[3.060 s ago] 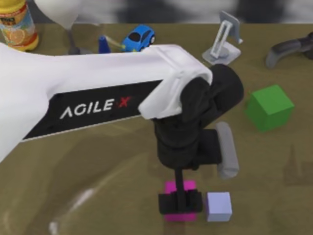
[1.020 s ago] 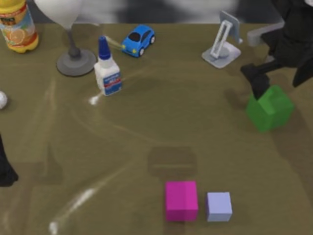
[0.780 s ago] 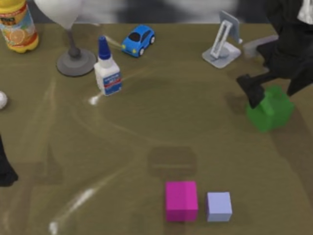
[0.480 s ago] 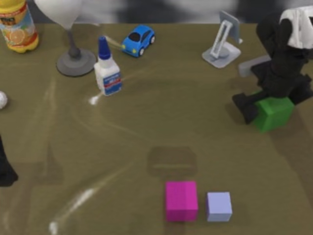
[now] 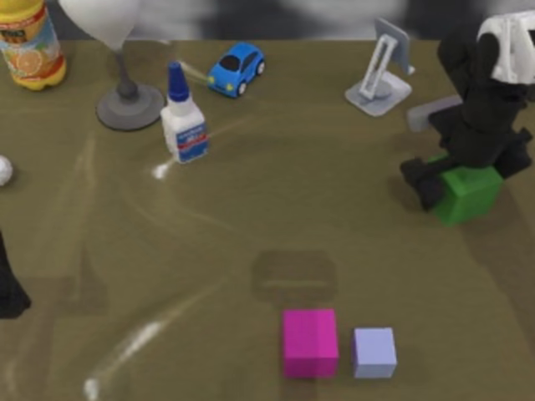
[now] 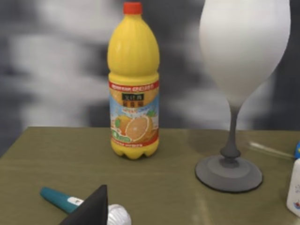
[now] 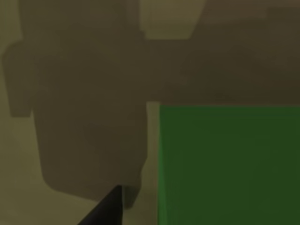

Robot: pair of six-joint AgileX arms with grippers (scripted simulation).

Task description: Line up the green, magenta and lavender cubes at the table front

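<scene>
The green cube (image 5: 470,195) sits at the table's right side. My right gripper (image 5: 470,173) is down over it and open, one finger (image 5: 420,182) beside the cube's left face with a sliver of table between them. In the right wrist view the green cube (image 7: 229,164) fills the lower right next to one dark fingertip (image 7: 110,206). The magenta cube (image 5: 310,342) and the smaller lavender cube (image 5: 374,352) stand side by side, a little apart, at the table front. My left gripper (image 5: 10,292) is parked at the left edge, open and empty.
Along the back stand an orange juice bottle (image 5: 29,42), a lamp base (image 5: 129,107), a glue bottle (image 5: 184,117), a blue toy car (image 5: 237,67) and a grey phone stand (image 5: 382,71). A white ball (image 5: 3,170) lies at the left edge.
My left arm has let go of the magenta cube and pulled back to the left edge. My right gripper has come down from the back right and now straddles the green cube.
</scene>
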